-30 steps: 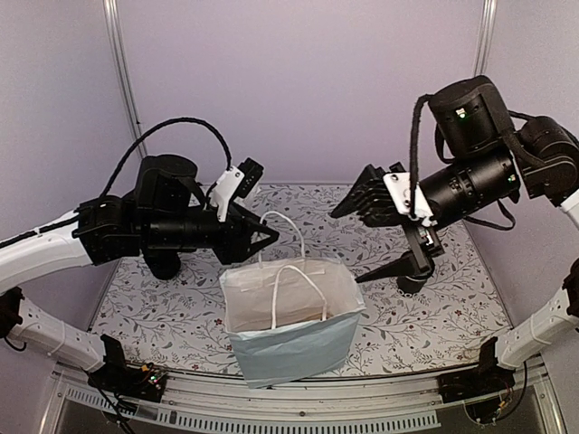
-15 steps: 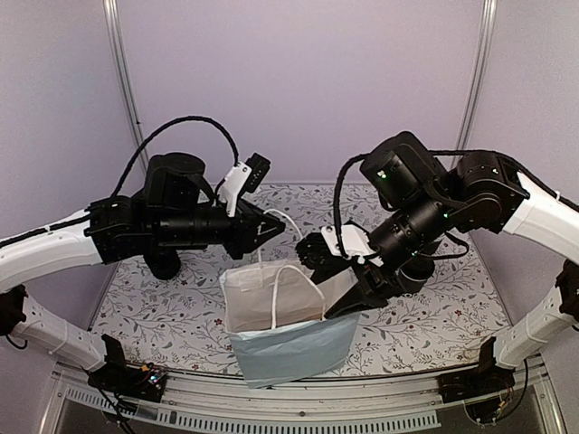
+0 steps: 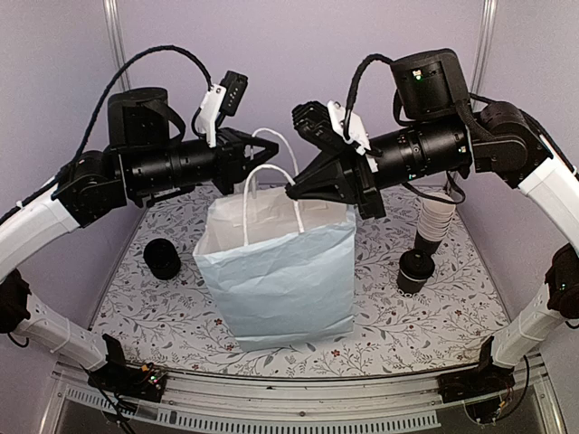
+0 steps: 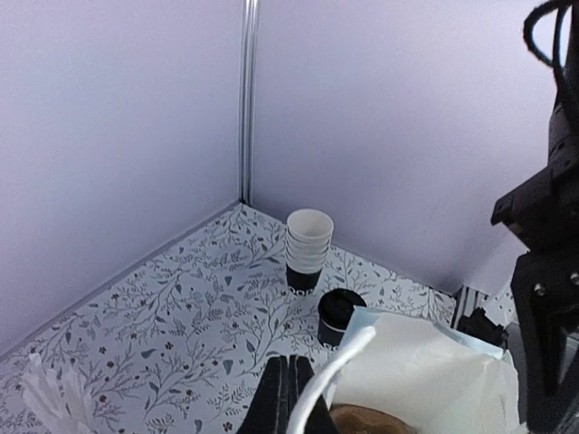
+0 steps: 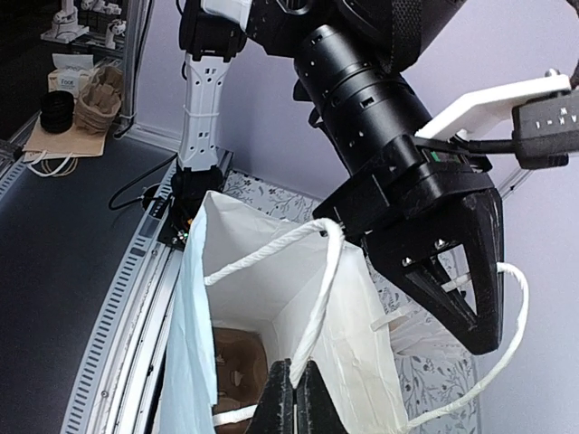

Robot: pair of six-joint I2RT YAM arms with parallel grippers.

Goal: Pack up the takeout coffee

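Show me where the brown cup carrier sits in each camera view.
Top external: not visible, hidden inside the paper bag.
Left wrist: carrier at the bottom edge, inside the bag's mouth.
Right wrist: carrier lower left, on the bag's floor.
Shared landmark: the bag, seen in all three.

1. The paper bag (image 3: 280, 271) is mid-bench, toward the near edge, between the two arms.
2. The cup carrier (image 5: 235, 362) lies inside the bag, at its bottom.
3. Right of the bag, a stack of cups (image 3: 436, 217) stands on the bench (image 3: 407, 334), with the lidded cup (image 3: 414, 271) just in front of it.
4. Left of the bag lies a dark round item (image 3: 163, 259).
5. Above the bag's mouth, the left gripper (image 3: 261, 152) pinches the rear handle (image 3: 270, 132) and the right gripper (image 3: 291, 188) the front handle (image 3: 258, 172).
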